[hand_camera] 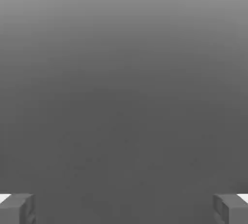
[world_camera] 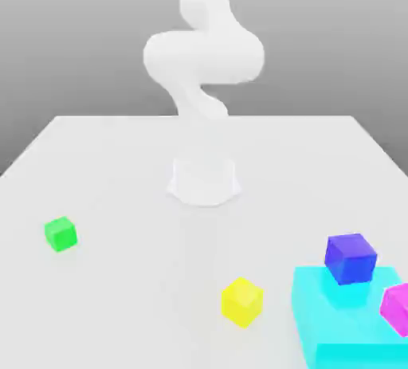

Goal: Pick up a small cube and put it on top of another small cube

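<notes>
One magenta cube is cut off.

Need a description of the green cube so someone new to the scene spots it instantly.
Start at the robot's round white base in the middle of the white table. Look toward the exterior view's left and a little nearer the camera: the small bright green cube sits alone on the bare tabletop. The yellow cube matches its size, but lies toward the right, near the cyan block carrying the blue cube.
</notes>
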